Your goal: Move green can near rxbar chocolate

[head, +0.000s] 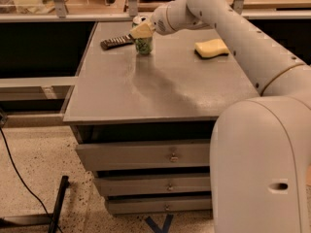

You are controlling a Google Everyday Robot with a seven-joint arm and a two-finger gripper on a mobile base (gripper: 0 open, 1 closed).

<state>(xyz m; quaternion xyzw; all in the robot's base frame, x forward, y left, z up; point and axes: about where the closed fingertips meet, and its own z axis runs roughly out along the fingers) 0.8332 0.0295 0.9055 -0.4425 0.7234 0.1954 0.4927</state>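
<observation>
While the gripper (142, 34) opens around its upper part, the green can (143, 47) stands upright in the upper middle of the frame, toward the far left of the grey table (160, 91). Its top shows above and its lower green body below a pale, cream-coloured finger (140, 30) that covers the can's upper body. Whether the can's base touches the tabletop cannot be told.

Just left of the can lies the rxbar chocolate (115, 42), a flat dark wrapper set at a slight angle. Its right end is very close to the can, partly behind the finger.

Well to the right, the yellow sponge (211, 48) rests on the same tabletop. The white arm (233, 28) reaches in from the right edge of the frame, and its large lower body fills the lower right corner. Below the tabletop are three grey drawers (146, 154), and a black cable (14, 174) trails over the speckled floor at lower left.
</observation>
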